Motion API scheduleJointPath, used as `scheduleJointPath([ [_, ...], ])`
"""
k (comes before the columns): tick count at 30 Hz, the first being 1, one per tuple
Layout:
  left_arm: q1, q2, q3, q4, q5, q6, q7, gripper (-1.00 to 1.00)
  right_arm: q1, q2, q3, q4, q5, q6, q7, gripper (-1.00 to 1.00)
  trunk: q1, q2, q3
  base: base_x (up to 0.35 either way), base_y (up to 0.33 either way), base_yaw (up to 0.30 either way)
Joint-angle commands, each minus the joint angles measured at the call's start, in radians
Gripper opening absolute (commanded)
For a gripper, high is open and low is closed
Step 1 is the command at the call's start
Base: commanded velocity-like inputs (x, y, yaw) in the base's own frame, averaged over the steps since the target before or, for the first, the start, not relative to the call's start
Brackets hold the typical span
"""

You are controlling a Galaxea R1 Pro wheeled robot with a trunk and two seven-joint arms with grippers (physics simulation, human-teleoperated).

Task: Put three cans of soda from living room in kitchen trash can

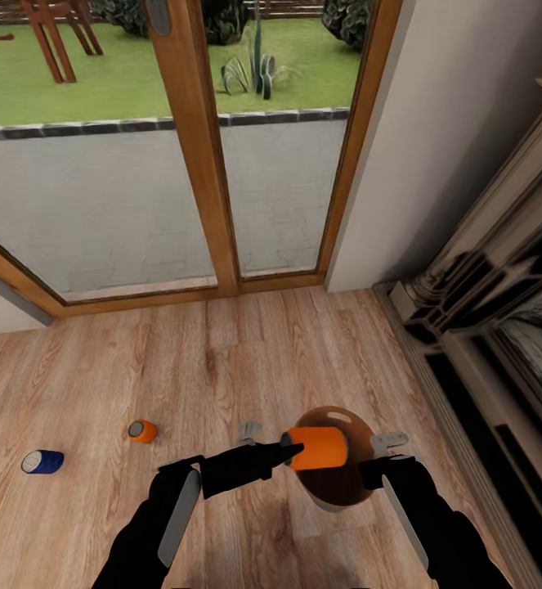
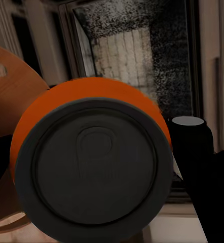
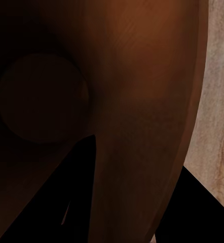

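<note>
An orange can of soda hangs on its side over the mouth of the tash can, with my left gripper shut on it. Close up in the left wrist view, that can's dark end faces the camera, and the bin's brown wall is beside it. My right gripper grips the bin's rim; the right wrist view looks into its glossy brown inside. A second orange can and a dark blue can lie on the wood floor to the left.
Wood-framed glass doors stand ahead, with a lawn beyond them. A dark fireplace surround runs along the right. A pale wall fills the corner between them. Light plank floor stretches from the doors to me.
</note>
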Motion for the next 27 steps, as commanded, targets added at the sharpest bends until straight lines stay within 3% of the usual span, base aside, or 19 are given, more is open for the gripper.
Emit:
scheduleJointPath([
  [1, 0.0, 0.0, -0.001, 0.0, 0.001, 0.0, 0.007, -1.0, 0.0, 0.0, 0.0, 0.0, -0.008, -0.001, -0.001, -1.0, 0.0, 0.0, 0.0, 0.0, 0.0, 0.0],
  [6, 0.0, 0.0, -0.002, -0.001, 0.001, 0.0, 0.025, -1.0, 0.0, 0.0, 0.0, 0.0, -0.008, -0.001, -0.001, -1.0, 0.0, 0.0, 0.0, 0.0, 0.0, 0.0],
  [7, 0.0, 0.0, -0.002, -0.001, 0.001, 0.0, 0.028, 1.0, 0.0, 0.001, 0.0, 0.0, -0.008, -0.001, -0.001, -1.0, 0.0, 0.0, 0.0, 0.0, 0.0, 0.0],
  [23, 0.0, 0.0, -0.002, 0.0, 0.002, 0.001, 0.03, 1.0, 0.0, 0.001, 0.0, 0.0, -0.008, -0.001, -0.001, -1.0, 0.0, 0.0, 0.0, 0.0, 0.0, 0.0],
  [27, 0.0, 0.003, 0.008, -0.003, 0.004, 0.002, -0.021, 1.0, 0.0, 0.0, 0.0, 0.0, -0.008, -0.001, -0.001, -1.0, 0.0, 0.0, 0.0, 0.0, 0.0, 0.0],
])
